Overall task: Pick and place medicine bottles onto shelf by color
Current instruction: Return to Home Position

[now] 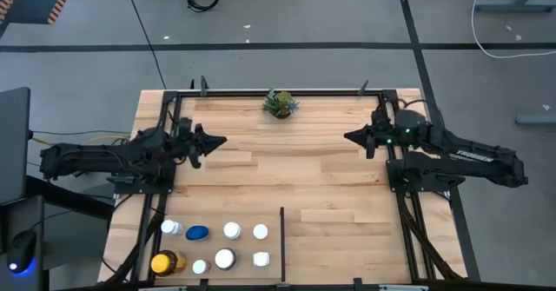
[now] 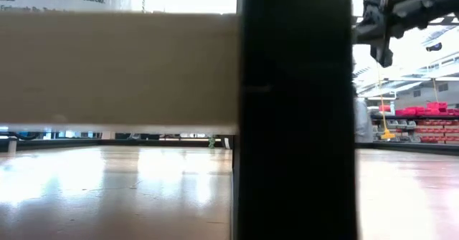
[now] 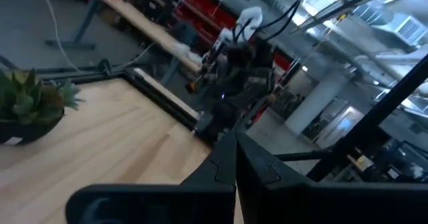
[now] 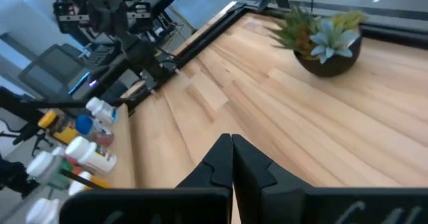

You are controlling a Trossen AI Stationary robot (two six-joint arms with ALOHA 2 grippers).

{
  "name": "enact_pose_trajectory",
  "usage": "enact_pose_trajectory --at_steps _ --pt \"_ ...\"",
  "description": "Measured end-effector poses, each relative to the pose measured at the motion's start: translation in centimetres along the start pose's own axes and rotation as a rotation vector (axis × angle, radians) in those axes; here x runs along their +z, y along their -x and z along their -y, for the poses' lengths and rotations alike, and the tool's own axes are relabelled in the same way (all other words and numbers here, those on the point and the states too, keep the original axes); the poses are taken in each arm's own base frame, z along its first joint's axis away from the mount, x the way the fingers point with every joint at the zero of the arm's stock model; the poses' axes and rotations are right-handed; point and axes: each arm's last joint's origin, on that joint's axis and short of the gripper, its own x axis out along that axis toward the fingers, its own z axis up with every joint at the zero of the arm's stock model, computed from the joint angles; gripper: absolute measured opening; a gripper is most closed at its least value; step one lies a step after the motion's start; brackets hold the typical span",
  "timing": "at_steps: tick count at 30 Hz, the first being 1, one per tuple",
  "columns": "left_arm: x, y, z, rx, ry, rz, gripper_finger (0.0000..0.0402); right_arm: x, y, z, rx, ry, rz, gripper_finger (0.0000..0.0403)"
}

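Eight small round medicine bottles (image 1: 225, 259) stand on the light-wood shelf (image 1: 269, 214) left of its black divider bar (image 1: 282, 239), nearer the left gripper (image 1: 217, 141), which like the right gripper (image 1: 350, 135) hangs closed and empty.

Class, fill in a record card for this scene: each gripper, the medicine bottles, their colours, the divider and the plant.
Left gripper: shut, holding nothing, over the table's left side, pointing inward
Right gripper: shut, holding nothing, over the right side, facing the left one
Medicine bottles: eight, grouped at the high view's lower left
Colours: one blue bottle, one amber bottle with yellow lid, the rest white-capped
Divider bar: all bottles stand left of it
Plant: far edge, middle
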Motion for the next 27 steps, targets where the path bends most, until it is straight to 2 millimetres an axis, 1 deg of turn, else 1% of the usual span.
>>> enact_pose_trajectory --at_steps 4,8,13,17,20,24,27 --pt "-2.0 0.4 -1.6 -0.016 -0.012 0.067 0.0002 -2.1 -1.3 1.5 0.018 0.018 0.016 0.0005" --pt "-4.1 1.0 -3.1 -0.006 -0.003 0.074 0.0002 -4.1 -2.3 2.9 0.02 0.022 0.02 0.0005" --pt "-6.2 1.6 -3.7 0.028 -0.028 0.032 0.0001 -7.0 -3.1 4.6 0.036 0.021 0.007 0.0005" --pt "-7.7 2.0 -3.5 0.108 -0.067 -0.026 0.0001 -8.9 -3.2 5.6 0.078 -0.002 0.016 0.0005" --pt "-8.6 2.5 -3.2 0.154 -0.08 -0.066 0.0001 -9.3 -2.9 5.7 0.061 0.016 -0.012 0.0005" --pt "-8.5 3.2 -2.4 0.152 -0.106 -0.014 0.0001 -8.9 -2.3 5.2 0.137 0.02 0.035 0.0005" --pt "-8.2 3.7 -2.1 0.113 -0.133 -0.008 0.0001 -8.4 -1.7 4.9 0.18 0.032 0.103 0.0005"
